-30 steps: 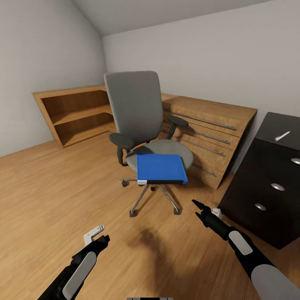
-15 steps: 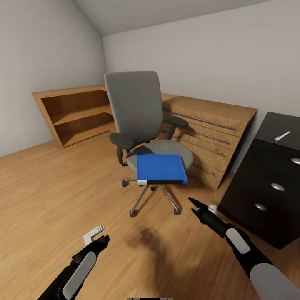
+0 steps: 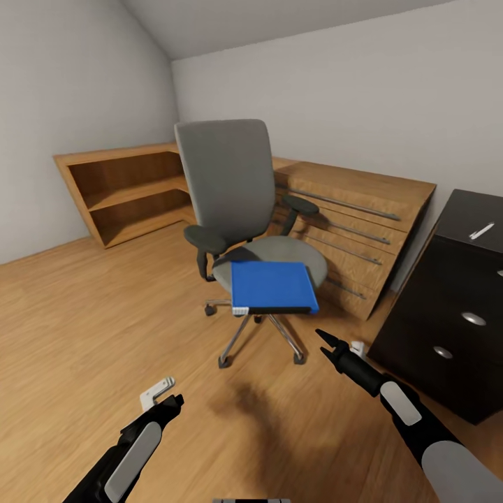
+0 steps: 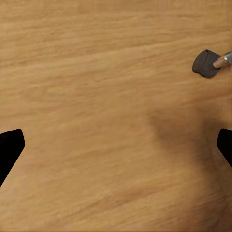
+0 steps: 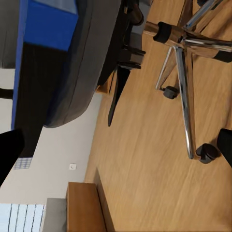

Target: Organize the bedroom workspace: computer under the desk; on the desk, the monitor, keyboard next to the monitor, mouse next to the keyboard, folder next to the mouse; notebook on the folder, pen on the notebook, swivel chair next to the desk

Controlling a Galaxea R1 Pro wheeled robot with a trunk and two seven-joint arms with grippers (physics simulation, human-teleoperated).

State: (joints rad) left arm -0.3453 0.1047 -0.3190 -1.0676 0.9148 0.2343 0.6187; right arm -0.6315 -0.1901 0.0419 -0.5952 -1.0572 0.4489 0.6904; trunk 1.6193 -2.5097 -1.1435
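Now fetching the folder (image 3: 274,286) off the swivel chair (image 3: 241,209) seat's front edge; right tool (image 3: 325,341), empty, spread wide, must reach up to it

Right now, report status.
Both claws open, empty: left claw, right claw. Folder flat on swivel chair seat. Nothing between right claw and folder.

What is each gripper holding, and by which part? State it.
Nothing is held. The left gripper and right gripper hang open and empty above the floor; the bright-blue flat folder lies untouched on the grey swivel chair.
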